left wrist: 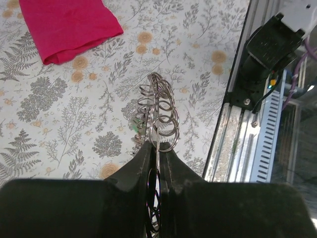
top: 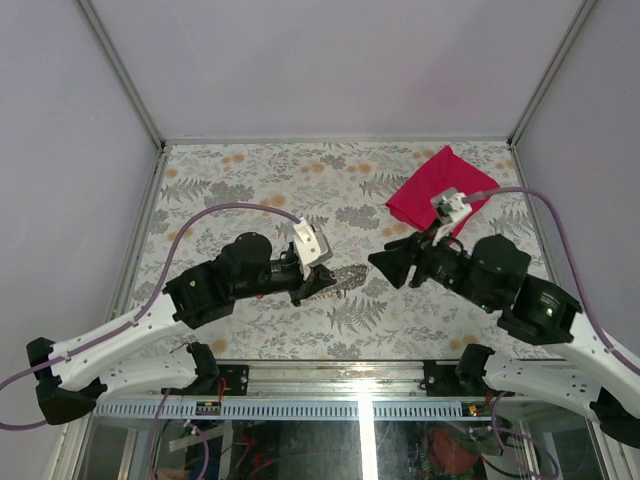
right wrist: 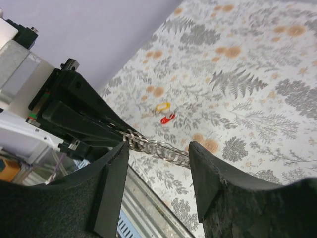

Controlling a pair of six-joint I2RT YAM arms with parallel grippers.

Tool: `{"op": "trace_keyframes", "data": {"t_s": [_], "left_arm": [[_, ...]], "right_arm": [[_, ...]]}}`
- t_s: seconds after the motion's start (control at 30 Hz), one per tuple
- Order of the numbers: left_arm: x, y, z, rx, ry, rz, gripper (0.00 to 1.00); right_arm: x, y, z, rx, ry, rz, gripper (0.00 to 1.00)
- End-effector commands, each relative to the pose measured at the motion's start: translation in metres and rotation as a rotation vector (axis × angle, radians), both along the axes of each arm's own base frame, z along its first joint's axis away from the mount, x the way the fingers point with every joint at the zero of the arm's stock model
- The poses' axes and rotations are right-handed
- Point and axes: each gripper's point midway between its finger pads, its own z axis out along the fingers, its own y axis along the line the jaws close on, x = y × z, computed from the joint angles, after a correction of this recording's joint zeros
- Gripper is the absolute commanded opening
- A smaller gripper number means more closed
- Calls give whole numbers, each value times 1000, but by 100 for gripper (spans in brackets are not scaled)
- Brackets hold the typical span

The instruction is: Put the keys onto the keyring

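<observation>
- Left gripper (left wrist: 157, 148) – fingers are seen pressed together on the keyring (left wrist: 161, 106), a bunch of linked metal rings. The bunch is held at one end, and the rest juts out past the fingertips, above the table (top: 260, 170).
- A small green tag (left wrist: 134, 128) is glimpsed among the rings on their left side in the left wrist view. How it is attached cannot be told.
- Right gripper (right wrist: 159, 148) – fingers are spread wide and nothing is gripped. The free end of the keyring is seen in the gap between the two fingertips. Whether either finger touches it cannot be told.
- In the top view the two grippers are pointed at each other near the middle of the table, with the rings bridging the space between them.
- Yellow key (right wrist: 162, 106) and red key (right wrist: 167, 118) are found lying flat on the flowered table, just beside each other, well apart from the rings and from both grippers. Neither key is on the keyring.
- A red cloth (top: 435, 190) is noted lying near the far right corner of the table.
</observation>
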Motion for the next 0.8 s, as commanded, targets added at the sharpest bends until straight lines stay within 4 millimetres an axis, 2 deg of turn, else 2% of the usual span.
{"op": "trace_keyframes", "data": {"t_s": [0.0, 0.17, 0.27, 0.43, 0.57, 0.77], "left_arm": [[-3, -1, 44, -196, -4, 37, 0], [-11, 17, 76, -336, 2, 76, 0], [-24, 27, 95, -400, -9, 45, 0], [-46, 42, 120, -463, -34, -29, 0], [-63, 49, 133, -469, -52, -103, 0], [-70, 54, 144, -451, -77, -137, 0]], "right_arm": [[14, -21, 26, 146, -106, -133, 58], [5, -22, 24, 227, -111, -104, 60], [-6, -12, 24, 300, -103, -32, 61], [-25, 0, 34, 399, -132, 96, 60], [-37, 5, 46, 453, -150, 172, 58], [-52, 17, 49, 478, -126, 275, 58]]}}
